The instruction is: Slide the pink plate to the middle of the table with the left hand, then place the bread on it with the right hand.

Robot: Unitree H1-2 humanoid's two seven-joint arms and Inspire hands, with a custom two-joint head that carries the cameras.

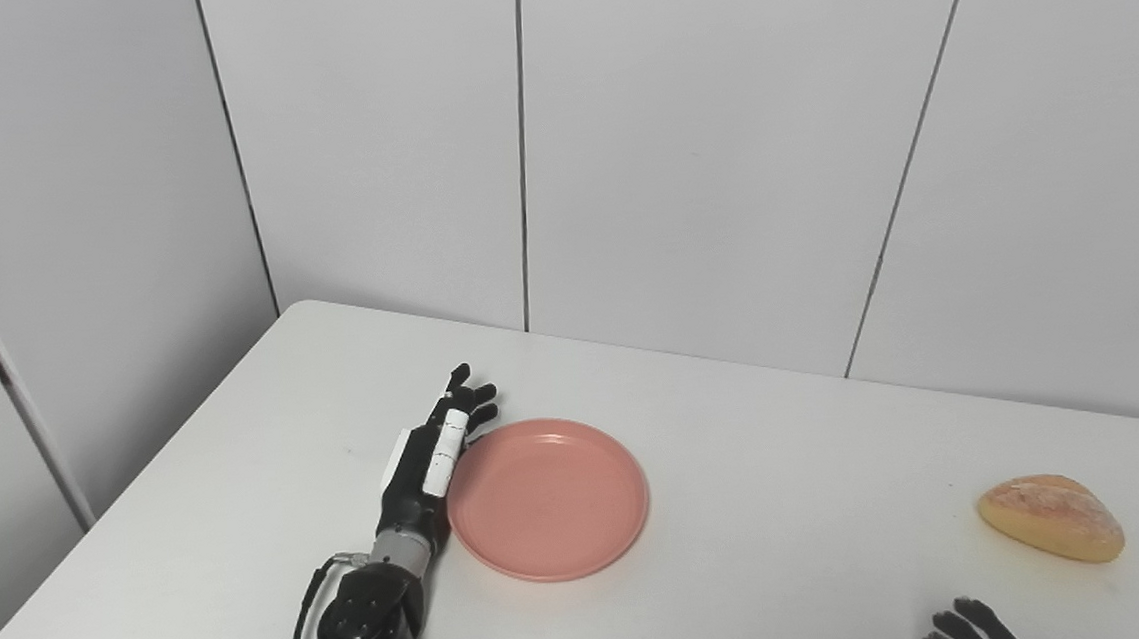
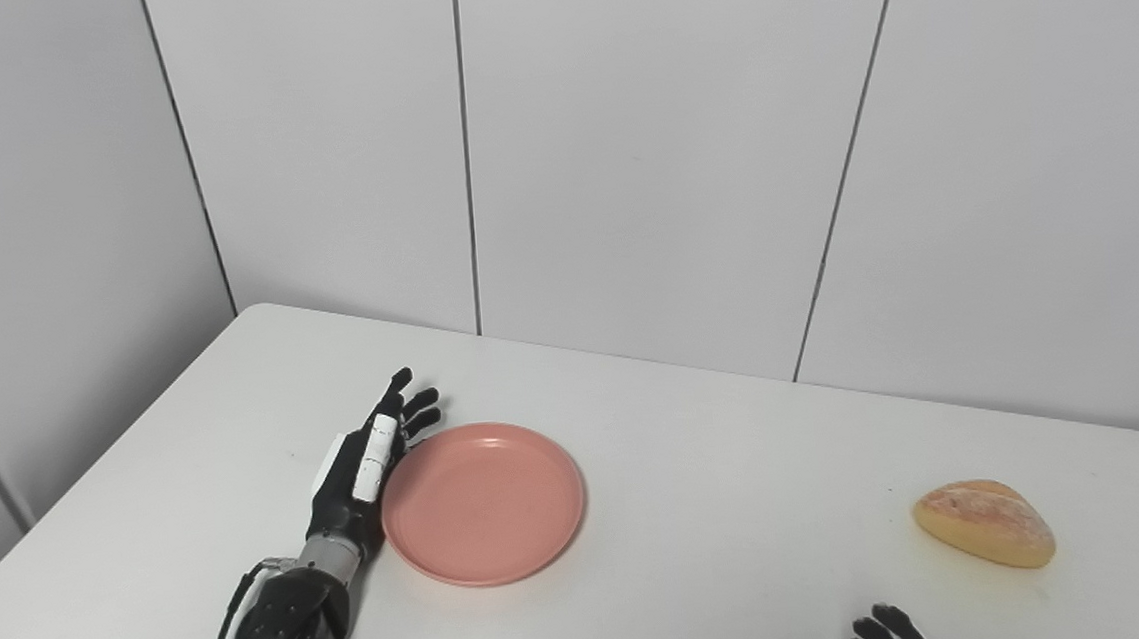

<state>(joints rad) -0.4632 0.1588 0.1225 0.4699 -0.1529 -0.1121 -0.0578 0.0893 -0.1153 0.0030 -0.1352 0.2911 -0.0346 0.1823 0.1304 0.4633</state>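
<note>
Left hand (image 1: 431,459) flat, fingers apart, grasping nothing, edge-on against left rim of pink plate (image 1: 548,497). Plate left of table centre, nearer front edge. Step one in hand, probably: sideways push toward the middle, needs steady contact low on rim. Right hand (image 2: 884,635) only fingertips visible at front edge; can't tell grip state. Bread (image 2: 985,523) near right edge, untouched. White table (image 1: 806,544), plain white panelled wall (image 1: 698,150) behind.

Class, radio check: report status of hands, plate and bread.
Left hand open, flat against pink plate rim. Right hand barely in view, idle. Bread untouched, far right. Path clear.
</note>
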